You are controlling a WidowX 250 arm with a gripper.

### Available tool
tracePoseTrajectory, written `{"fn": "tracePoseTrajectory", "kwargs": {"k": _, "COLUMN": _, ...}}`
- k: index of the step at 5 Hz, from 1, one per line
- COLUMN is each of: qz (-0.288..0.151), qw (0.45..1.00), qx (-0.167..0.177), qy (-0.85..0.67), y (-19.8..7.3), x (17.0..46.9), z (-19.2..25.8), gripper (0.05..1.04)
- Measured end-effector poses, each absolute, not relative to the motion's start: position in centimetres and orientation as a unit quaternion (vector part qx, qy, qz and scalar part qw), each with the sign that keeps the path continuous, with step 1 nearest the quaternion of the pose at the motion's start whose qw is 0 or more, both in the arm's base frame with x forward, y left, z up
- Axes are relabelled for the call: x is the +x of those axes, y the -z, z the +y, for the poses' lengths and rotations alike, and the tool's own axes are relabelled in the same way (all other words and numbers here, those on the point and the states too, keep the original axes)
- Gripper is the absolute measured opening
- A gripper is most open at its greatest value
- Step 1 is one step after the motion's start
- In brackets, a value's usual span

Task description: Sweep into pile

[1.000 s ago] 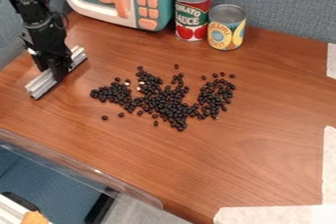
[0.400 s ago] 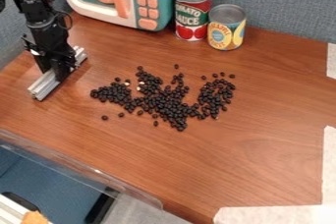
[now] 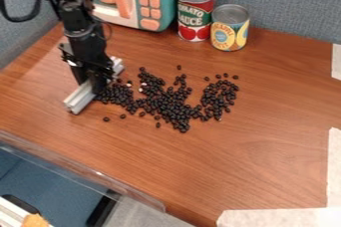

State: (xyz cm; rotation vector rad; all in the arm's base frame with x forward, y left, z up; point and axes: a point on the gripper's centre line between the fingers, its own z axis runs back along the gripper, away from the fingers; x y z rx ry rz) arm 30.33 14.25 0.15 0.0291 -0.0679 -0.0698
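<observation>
My gripper (image 3: pixel 98 81) hangs down at the left of the table, shut on a silver metal bar. The bar (image 3: pixel 81 97) lies low over the table at a slant, from the lower left up to the upper right, its middle covered by the gripper. Right beside the bar are the leftmost of the black beans (image 3: pixel 166 102); whether they touch it I cannot tell. The beans spread unevenly across the middle of the table, with a few loose ones around the edges and a couple of pale bits among them.
A teal and white toy microwave (image 3: pixel 160 2) stands at the back, beside a tomato sauce can (image 3: pixel 195 14) and a yellow-labelled can (image 3: pixel 230 29). Pale tape (image 3: pixel 279 217) marks the table's lower right. A clear plastic edge (image 3: pixel 80 164) runs along the lower left.
The gripper and the bar have moved right, from the table's left side to the left end of the beans. The beans look the same as before.
</observation>
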Motion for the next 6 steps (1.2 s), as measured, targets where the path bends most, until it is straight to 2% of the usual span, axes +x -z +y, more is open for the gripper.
{"fn": "tracePoseTrajectory", "kwargs": {"k": 3, "qz": -0.040, "qw": 0.998, "qx": 0.003, "qy": -0.050, "y": -0.2, "x": 32.2, "z": 9.0, "gripper": 0.373}}
{"fn": "tracePoseTrajectory", "kwargs": {"k": 6, "qz": -0.047, "qw": 0.997, "qx": 0.004, "qy": -0.062, "y": -1.0, "x": 33.8, "z": 7.3, "gripper": 0.373}}
